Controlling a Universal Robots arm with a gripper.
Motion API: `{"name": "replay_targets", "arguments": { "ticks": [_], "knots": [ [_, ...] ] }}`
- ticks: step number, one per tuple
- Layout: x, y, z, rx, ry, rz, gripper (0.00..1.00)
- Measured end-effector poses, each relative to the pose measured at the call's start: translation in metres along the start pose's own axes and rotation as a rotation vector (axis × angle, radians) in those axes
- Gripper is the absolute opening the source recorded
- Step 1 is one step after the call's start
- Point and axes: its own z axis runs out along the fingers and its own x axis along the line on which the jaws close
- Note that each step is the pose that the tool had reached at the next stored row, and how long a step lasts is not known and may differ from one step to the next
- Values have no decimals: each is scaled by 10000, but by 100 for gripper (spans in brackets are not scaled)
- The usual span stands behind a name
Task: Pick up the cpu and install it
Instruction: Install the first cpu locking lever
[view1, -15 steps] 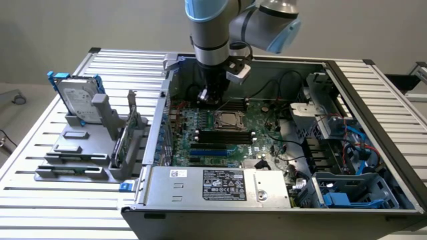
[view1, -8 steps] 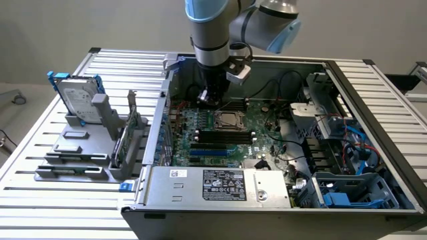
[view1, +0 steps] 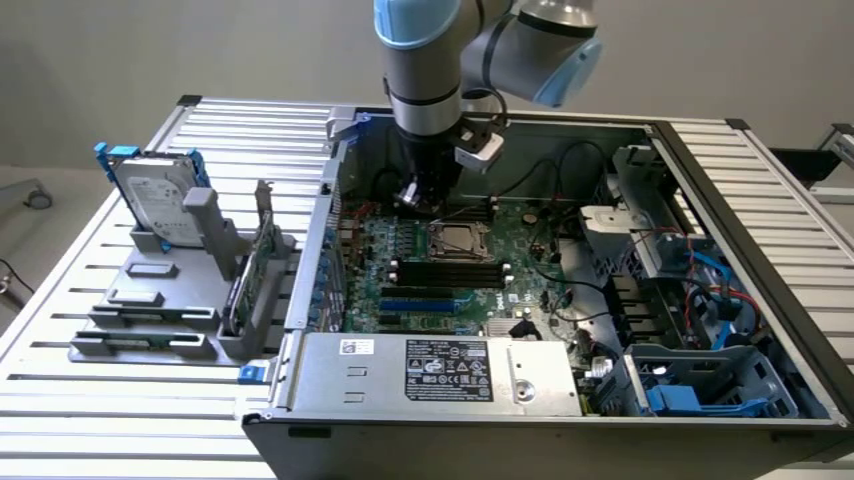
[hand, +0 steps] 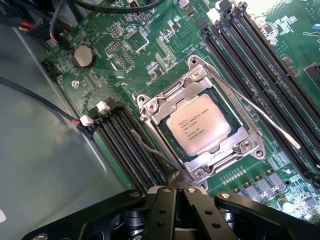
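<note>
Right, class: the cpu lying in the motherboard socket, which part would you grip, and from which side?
Probably the raised silver top of the cpu, pinched across two opposite edges, coming straight down from above. It lies flat, and the metal socket frame surrounds its rim, so a sideways approach looks blocked.

Silver-grey arm (view1: 424, 80), light-blue joint caps (view1: 571, 70) — black end effector (hand: 175, 180), silver screws (hand: 221, 195) on linkage.
</note>
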Motion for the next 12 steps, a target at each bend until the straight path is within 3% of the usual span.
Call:
{"name": "replay_targets", "arguments": {
  "ticks": [12],
  "knots": [
    [29, 26, 59, -4, 2, -1, 11]
  ]
}}
